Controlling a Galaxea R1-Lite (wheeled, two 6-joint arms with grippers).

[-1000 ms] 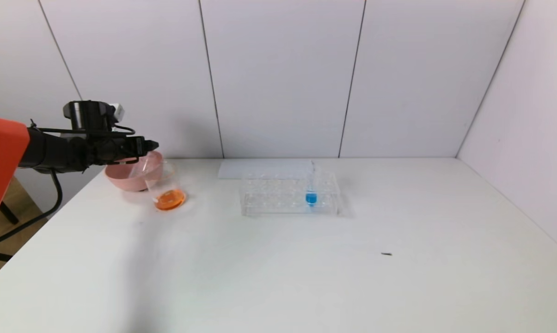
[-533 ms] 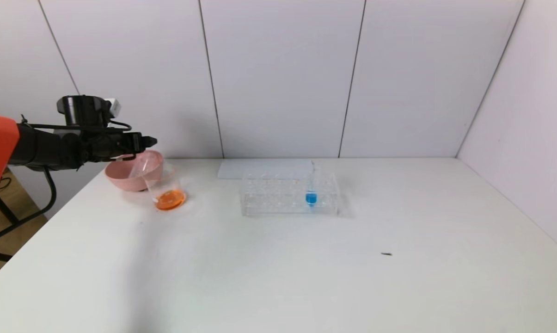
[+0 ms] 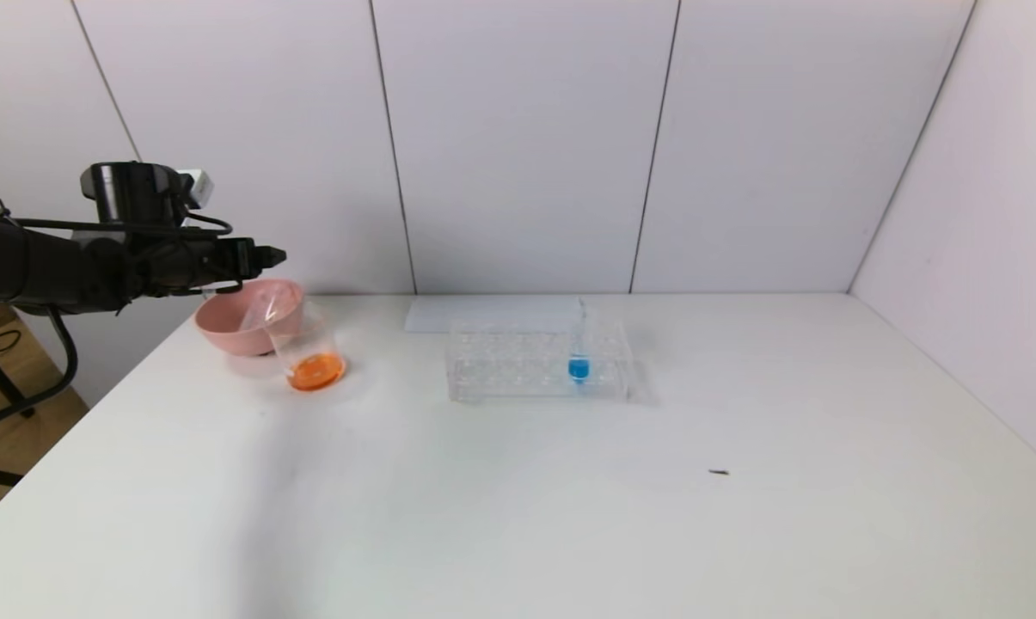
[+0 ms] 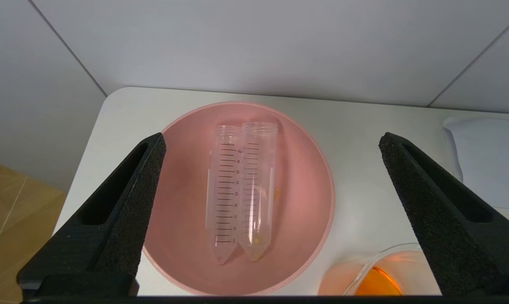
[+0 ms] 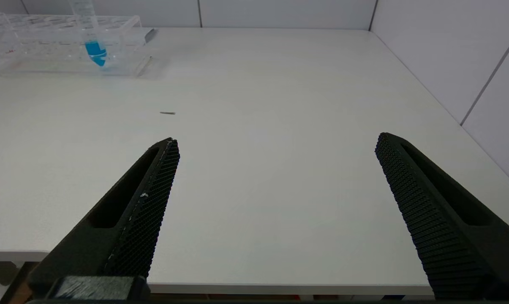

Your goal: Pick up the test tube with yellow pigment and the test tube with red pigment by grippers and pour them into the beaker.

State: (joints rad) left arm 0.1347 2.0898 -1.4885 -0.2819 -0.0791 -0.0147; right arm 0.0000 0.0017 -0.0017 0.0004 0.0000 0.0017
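The black two-fingered left gripper [image 4: 271, 143] hangs above the round pink bowl [image 4: 317, 236], fingers spread wide and holding nothing. In the head view its fingertips are hard to separate. Two slim clear graduated test tubes lie side by side in the bowl, touching, open mouths toward the wall, tapered tips toward the robot – one [image 4: 224, 194] looks empty, the other [image 4: 257, 190] shows only a faint yellowish trace, so which held which pigment cannot be told. Just beside the bowl, the clear cylindrical glass beaker [image 3: 304, 344] holds orange liquid; the left wrist view cuts it off. The right gripper [image 5: 275, 141], also spread wide and empty, hovers over the near edge of the white table [image 5: 258, 105].
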